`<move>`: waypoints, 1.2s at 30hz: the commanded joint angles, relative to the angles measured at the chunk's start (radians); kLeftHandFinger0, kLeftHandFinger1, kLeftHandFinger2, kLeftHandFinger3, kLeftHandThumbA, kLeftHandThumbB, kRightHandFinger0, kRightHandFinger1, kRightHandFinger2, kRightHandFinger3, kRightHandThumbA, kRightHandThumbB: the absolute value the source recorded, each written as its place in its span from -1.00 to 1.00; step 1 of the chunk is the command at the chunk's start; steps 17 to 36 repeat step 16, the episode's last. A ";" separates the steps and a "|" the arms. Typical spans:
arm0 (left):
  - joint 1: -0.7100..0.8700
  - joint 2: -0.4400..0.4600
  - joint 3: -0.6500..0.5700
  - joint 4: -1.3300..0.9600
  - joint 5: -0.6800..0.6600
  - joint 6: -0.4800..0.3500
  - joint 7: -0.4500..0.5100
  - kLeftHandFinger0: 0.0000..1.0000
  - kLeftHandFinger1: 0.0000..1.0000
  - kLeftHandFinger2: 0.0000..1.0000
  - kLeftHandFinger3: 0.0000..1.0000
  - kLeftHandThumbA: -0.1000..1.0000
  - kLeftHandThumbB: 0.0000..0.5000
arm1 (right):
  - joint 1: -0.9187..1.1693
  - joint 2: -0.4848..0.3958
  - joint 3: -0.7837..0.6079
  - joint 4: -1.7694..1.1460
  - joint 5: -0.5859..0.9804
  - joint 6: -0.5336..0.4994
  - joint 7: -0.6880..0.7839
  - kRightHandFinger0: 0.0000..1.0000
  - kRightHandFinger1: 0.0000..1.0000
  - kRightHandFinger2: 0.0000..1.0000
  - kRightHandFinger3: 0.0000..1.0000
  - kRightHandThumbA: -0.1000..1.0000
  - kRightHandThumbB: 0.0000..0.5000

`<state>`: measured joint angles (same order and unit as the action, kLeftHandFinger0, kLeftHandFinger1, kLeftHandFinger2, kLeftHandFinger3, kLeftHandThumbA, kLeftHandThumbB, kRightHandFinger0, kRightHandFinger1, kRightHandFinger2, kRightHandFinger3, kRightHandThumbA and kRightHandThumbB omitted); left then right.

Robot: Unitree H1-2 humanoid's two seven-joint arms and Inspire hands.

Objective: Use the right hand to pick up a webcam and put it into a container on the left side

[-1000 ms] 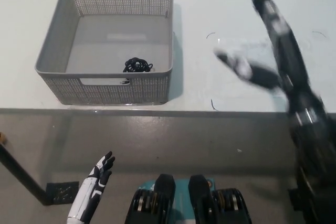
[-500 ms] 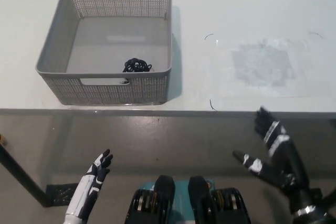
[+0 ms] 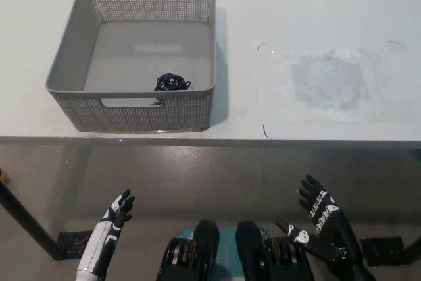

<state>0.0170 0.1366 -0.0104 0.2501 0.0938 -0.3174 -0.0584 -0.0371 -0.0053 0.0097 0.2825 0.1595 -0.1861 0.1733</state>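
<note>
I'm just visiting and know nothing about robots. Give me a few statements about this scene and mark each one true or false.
1. The grey basket sits on the table's left side. True.
2. The basket is empty. False: a dark bundle of cable lies inside.
3. The right hand holds something. False: it is open and low, off the table.
4. The left hand is below the table edge. True.
</note>
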 commanded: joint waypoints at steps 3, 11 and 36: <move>-0.011 0.000 0.009 -0.008 -0.016 -0.031 0.007 1.00 1.00 1.00 1.00 1.00 -0.80 | -0.033 0.005 -0.015 0.017 0.035 -0.071 0.021 1.00 1.00 1.00 1.00 1.00 -0.42; -0.004 -0.014 -0.002 -0.024 -0.001 -0.012 0.009 1.00 1.00 1.00 1.00 1.00 -0.85 | 0.027 0.006 -0.005 -0.035 0.027 -0.053 0.017 1.00 1.00 1.00 1.00 1.00 -0.49; 0.007 -0.014 0.006 -0.045 -0.012 -0.007 0.004 1.00 1.00 1.00 1.00 1.00 -0.92 | 0.087 0.019 0.008 -0.079 0.040 -0.039 0.025 1.00 1.00 1.00 1.00 1.00 -0.48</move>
